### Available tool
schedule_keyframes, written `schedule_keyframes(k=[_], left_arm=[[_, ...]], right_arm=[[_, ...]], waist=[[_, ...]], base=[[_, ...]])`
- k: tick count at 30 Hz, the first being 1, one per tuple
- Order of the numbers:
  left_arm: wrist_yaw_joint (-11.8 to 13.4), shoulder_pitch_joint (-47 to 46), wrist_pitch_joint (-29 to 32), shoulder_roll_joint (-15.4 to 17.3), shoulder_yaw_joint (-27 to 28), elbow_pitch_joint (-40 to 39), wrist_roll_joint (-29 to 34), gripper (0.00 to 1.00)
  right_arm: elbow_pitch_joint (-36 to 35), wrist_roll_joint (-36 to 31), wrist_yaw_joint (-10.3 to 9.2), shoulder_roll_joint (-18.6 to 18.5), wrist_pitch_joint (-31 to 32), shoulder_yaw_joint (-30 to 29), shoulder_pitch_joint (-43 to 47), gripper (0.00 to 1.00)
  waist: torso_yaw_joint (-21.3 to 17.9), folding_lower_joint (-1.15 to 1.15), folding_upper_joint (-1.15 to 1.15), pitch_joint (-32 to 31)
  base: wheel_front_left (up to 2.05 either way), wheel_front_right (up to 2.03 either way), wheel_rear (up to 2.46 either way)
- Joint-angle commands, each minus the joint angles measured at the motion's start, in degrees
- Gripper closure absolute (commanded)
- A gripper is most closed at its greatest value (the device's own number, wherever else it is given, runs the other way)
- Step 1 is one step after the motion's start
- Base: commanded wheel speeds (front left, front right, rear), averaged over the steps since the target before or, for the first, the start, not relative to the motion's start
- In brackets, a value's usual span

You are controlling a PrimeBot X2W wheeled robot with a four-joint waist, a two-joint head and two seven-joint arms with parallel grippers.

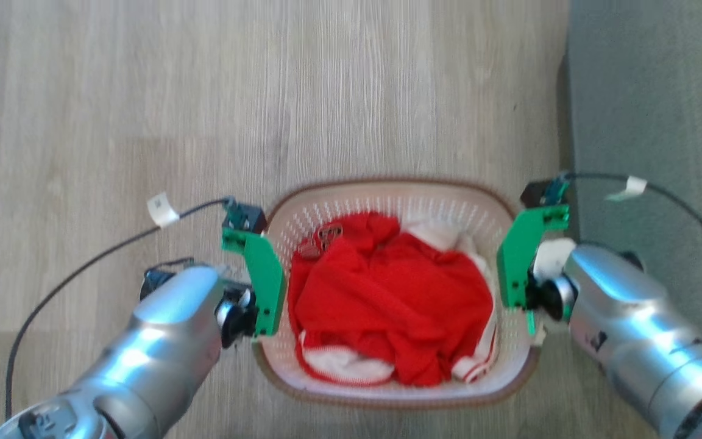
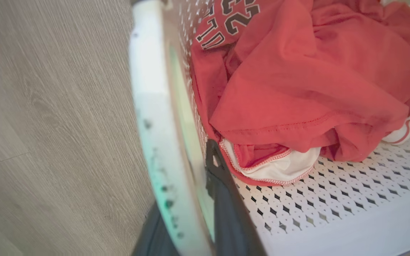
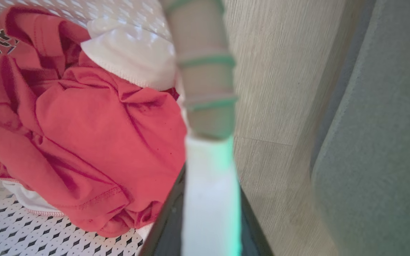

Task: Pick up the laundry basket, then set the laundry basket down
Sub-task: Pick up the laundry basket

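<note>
Nearest the camera, two silver forearms come in from the bottom corners of the head view, each with a green bracket at the wrist. The left gripper (image 1: 261,286) sits at the left side of the white perforated plastic laundry basket with brown woven-look rim (image 1: 387,186), and the right gripper (image 1: 518,271) sits at its right side. In the left wrist view the left gripper (image 2: 187,185) is closed narrow over the basket's white side edge, with one dark finger (image 2: 226,206) inside the perforated wall (image 2: 333,199) and the other outside. In the right wrist view the right gripper (image 3: 208,202) clamps the white handle the same way, with dark fingers (image 3: 169,224) on both sides of it. The laundry basket (image 3: 30,231) is low centre in the head view, between the two arms; I cannot tell if it touches the floor. Inside it lies a crumpled red jersey with dark lettering (image 1: 387,292) (image 2: 297,89) (image 3: 84,124), with white fabric with red trim (image 1: 339,364) (image 2: 283,169) (image 3: 133,57) under and beside it. Thin black cables with white tags (image 1: 162,209) run off both wrists. Beyond is the pale wood-grain floor (image 1: 205,91). On the far right is a grey-green surface (image 1: 655,91).
</note>
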Motion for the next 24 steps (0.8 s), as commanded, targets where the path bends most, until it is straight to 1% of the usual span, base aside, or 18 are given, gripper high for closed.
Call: schedule_keyframes(k=[1,7,14,18,24], left_arm=[[-0.5,-0.7,0.5,1.3,-0.5,-1.6,0.6,1.0],[-0.5,2.9,3.3,2.1,-1.0,-2.8,0.1,1.0],[-0.5,6.0,6.1,2.8,-1.3,-3.7,-0.8,1.0],[-0.5,7.1,8.3,3.4,-1.4,-4.5,-1.0,1.0],[-0.5,7.4,10.0,4.1,-1.5,-5.0,-1.1,1.0]], right_arm=[[-2.2,-0.2,0.5,1.7,0.2,2.0,1.5,1.0],[-2.2,3.0,0.5,1.9,1.2,3.9,4.2,1.0],[-2.1,6.2,0.5,2.2,1.9,5.8,7.4,1.0],[-1.9,7.9,0.5,2.4,2.0,6.5,8.9,1.0],[-1.6,9.5,0.5,2.5,1.8,7.1,9.4,1.0]], waist=[[0.0,0.0,-0.01,-5.1],[0.6,0.0,-0.01,-11.7],[2.1,0.0,-0.01,-18.6],[3.1,0.0,-0.01,-21.4],[4.1,0.0,-0.01,-22.7]], base=[[0.0,0.0,0.0],[0.0,0.0,0.0],[0.0,0.0,0.0],[0.0,0.0,0.0],[0.0,0.0,0.0]])
